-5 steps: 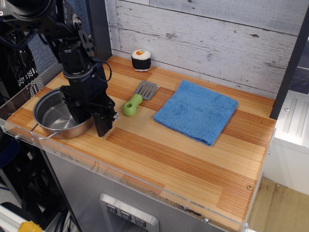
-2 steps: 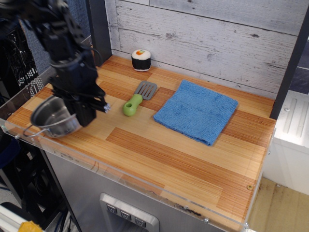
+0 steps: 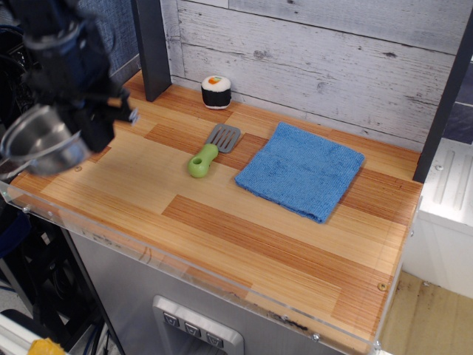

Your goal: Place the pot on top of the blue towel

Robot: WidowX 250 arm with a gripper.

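Observation:
The shiny steel pot [image 3: 41,140] hangs tilted in the air at the far left, above the table's left edge, blurred by motion. My black gripper [image 3: 92,133] is shut on the pot's right rim and holds it well above the wood. The blue towel [image 3: 301,170] lies flat on the table right of centre, far to the right of the pot, with nothing on it.
A grey spatula with a green handle [image 3: 209,150] lies between the pot and the towel. A sushi-roll toy [image 3: 216,92] stands at the back by the plank wall. A dark post [image 3: 150,44] rises at the back left. A clear acrylic lip [image 3: 185,266] edges the table front.
The gripper has lifted the pot off the table and carried it up and to the left; the pot now hangs tilted in the air. Towel, spatula and sushi toy have not moved.

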